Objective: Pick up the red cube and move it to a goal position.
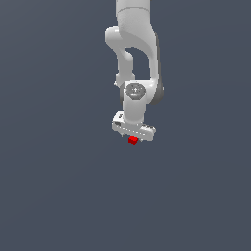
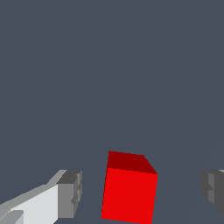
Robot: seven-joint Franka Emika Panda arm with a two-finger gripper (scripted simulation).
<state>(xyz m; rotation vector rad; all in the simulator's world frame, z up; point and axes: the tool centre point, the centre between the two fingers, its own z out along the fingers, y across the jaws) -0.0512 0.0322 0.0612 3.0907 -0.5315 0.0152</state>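
Note:
The red cube (image 1: pixel 133 140) is a tiny bright red block right under the white hand of the arm in the exterior view. In the wrist view the red cube (image 2: pixel 129 189) sits between the two grey fingertips (image 2: pixel 70 194), with a gap on each side. My gripper (image 1: pixel 133 139) is open around the cube and does not touch it; in the wrist view the gripper (image 2: pixel 140 192) straddles it. The fingers themselves are mostly hidden behind the hand in the exterior view.
A plain dark grey-blue surface (image 1: pixel 59 186) fills both views. The white arm (image 1: pixel 135 44) reaches down from the top of the exterior view.

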